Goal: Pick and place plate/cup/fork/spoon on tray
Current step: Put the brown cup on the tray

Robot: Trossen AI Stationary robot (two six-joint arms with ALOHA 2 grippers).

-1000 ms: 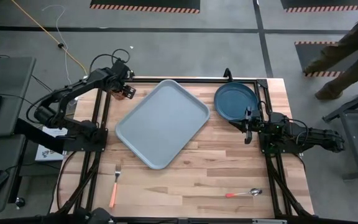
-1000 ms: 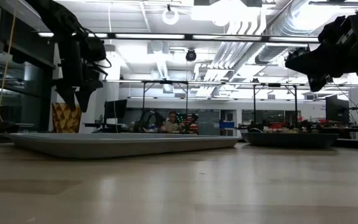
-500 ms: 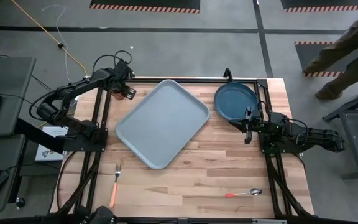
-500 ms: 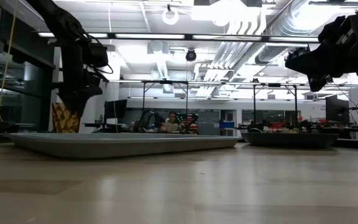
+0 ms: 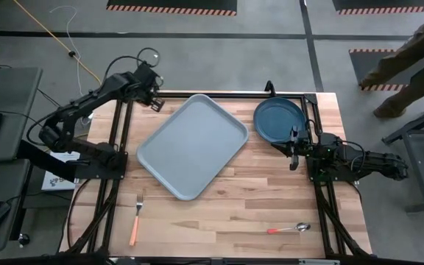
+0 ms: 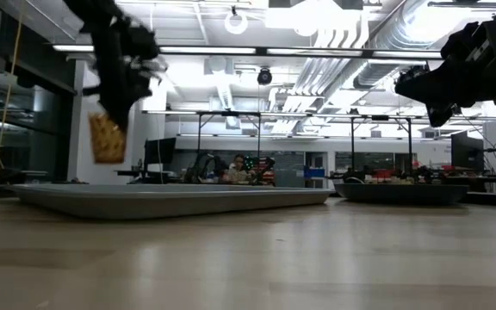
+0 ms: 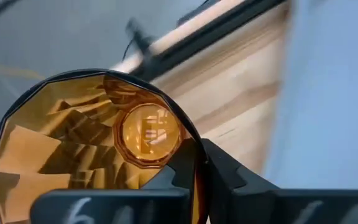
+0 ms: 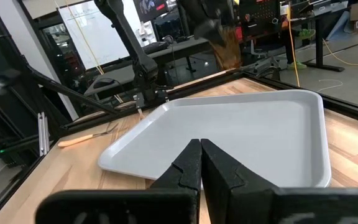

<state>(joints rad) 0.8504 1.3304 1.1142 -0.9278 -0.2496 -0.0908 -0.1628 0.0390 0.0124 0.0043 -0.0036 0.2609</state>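
Pale wooden planks form the tabletop (image 5: 227, 199), framed by dark rails, with grey floor around it and a bright, open workroom behind it in the low view. At about ten o'clock, over the table's far left corner, the left gripper (image 5: 153, 98) pinches the rim of the small faceted brownish-amber cup (image 6: 108, 138); one finger (image 7: 188, 165) sits inside the cup's wall, and the cup hangs clear above the table, just off the tray's far left edge. At centre lies the large light grey-blue rectangular tray with rounded corners (image 5: 191, 145), turned at an angle and bare, with open wood on every side. At seven o'clock the slim fork with silver tines and an orange handle (image 5: 135, 220) lies near the front edge, well apart from the tray. At five o'clock the slim spoon with a silver oval bowl and an orange handle (image 5: 288, 229) lies near the front edge too. At one o'clock the round dark blue plate with a raised rim (image 5: 278, 120) rests near the far edge, just beside the tray's corner. The right gripper (image 5: 294, 152) waits at three o'clock near the plate, fingers (image 8: 188, 168) pressed together.
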